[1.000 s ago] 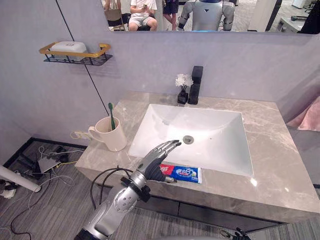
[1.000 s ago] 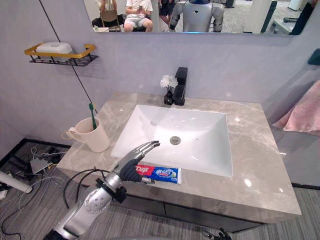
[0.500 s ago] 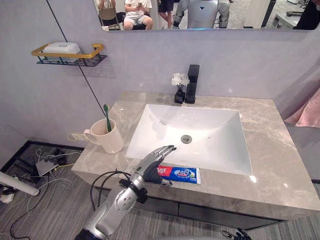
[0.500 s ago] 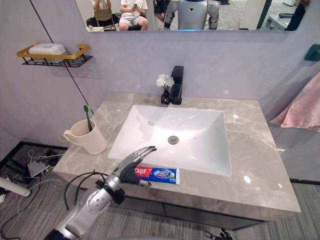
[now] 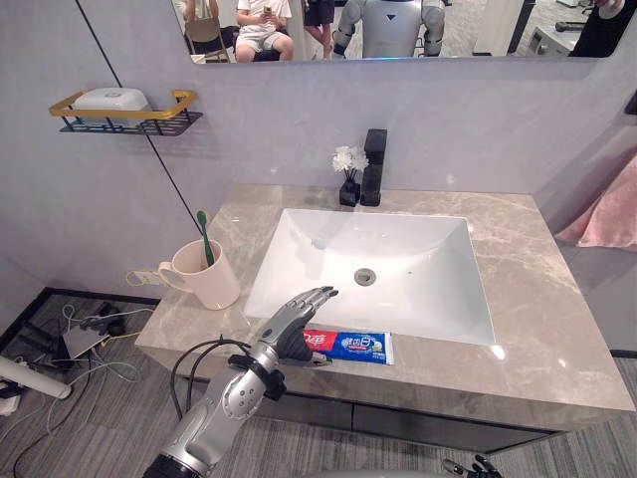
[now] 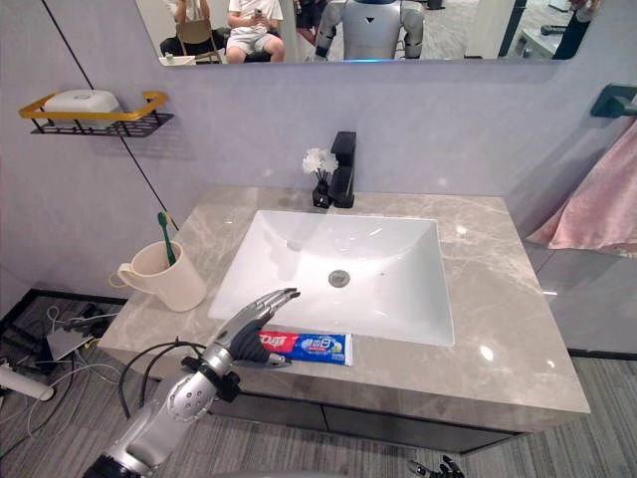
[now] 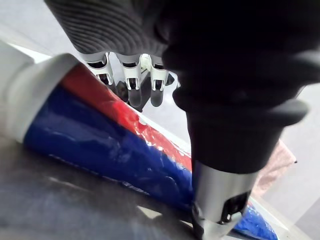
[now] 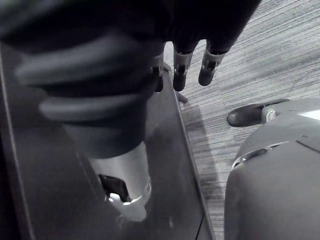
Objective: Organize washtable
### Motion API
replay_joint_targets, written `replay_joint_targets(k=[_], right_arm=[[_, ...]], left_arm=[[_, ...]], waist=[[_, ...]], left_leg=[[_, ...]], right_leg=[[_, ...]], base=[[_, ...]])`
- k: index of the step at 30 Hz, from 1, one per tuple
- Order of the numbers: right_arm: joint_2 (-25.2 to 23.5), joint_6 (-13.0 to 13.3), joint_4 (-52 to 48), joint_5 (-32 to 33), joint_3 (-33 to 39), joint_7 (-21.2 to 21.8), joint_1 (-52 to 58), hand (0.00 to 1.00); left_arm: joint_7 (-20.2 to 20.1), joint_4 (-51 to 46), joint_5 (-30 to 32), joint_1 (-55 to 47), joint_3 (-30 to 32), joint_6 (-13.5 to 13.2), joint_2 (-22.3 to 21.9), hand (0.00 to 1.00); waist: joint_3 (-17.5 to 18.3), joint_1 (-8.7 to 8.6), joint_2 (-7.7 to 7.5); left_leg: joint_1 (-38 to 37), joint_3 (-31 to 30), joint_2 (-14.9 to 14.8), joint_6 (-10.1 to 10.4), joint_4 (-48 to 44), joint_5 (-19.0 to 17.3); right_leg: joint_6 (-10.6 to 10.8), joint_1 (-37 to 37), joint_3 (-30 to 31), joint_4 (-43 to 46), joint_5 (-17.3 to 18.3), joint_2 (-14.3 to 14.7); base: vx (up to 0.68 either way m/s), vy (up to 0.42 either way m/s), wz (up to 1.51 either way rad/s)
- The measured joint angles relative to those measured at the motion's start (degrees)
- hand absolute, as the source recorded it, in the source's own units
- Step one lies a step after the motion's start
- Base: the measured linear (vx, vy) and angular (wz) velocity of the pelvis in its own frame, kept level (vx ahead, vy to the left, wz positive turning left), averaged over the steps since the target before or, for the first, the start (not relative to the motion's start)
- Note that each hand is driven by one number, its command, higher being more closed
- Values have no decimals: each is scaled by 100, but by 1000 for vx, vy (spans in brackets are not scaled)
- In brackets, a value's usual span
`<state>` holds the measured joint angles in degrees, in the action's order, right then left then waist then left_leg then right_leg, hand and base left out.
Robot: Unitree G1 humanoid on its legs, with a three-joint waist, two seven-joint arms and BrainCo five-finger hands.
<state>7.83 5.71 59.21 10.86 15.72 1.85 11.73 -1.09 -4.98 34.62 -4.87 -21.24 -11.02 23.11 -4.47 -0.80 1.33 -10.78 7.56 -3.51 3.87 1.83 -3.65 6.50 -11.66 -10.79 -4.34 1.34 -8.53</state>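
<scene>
Hovering over toothpaste tube at bench front edge.
Left hand stays above its cap end, fingers spread, nothing pinched (grasp pending).

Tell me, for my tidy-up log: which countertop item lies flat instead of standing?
The red-and-blue toothpaste tube, lying flat beside the left robot hand; the cup and flower vase both stand upright.

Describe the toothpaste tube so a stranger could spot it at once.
On the marble washtable, look along the front strip before the white sink. The toothpaste tube lies flat there, by the left hand; it alone is red and blue.
</scene>
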Motion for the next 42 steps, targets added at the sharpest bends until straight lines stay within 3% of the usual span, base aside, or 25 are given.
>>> replay_joint_targets(k=[8,9,24,34,42], right_arm=[[4,-3,-1,0,0,81,4,0],[5,-3,-1,0,0,82,4,0],[81,-3,-175,2,-30,90,7,0],[94,-2,-219,57,-35,86,70,0],[66,0,-219,261,486,47,154,0]], left_arm=[[4,25,111,-17,224,59,18,0],[6,25,150,-17,236,54,18,100],[-5,235,213,145,334,36,251,100],[-12,236,210,59,330,-4,313,100],[41,186,204,45,324,110,-1,100]], waist=[[1,4,4],[1,5,6],[-15,-59,46],[-16,0,45],[-16,-20,43]], left_leg=[[-13,21,-23,3,6,-1],[-19,28,-29,5,6,-3],[-107,120,-46,31,21,-24],[-115,120,-49,32,13,-24],[-103,212,-57,43,16,-55]], right_leg=[[-1,-1,19,0,0,21],[-1,-3,25,1,0,26],[-2,-15,138,3,0,44],[-3,-17,144,24,0,42],[-3,48,233,18,-1,51]], base=[[-13,-8,-1],[-33,-26,-2],[-4,-4,-3],[-38,-19,0],[-12,-15,-6]])
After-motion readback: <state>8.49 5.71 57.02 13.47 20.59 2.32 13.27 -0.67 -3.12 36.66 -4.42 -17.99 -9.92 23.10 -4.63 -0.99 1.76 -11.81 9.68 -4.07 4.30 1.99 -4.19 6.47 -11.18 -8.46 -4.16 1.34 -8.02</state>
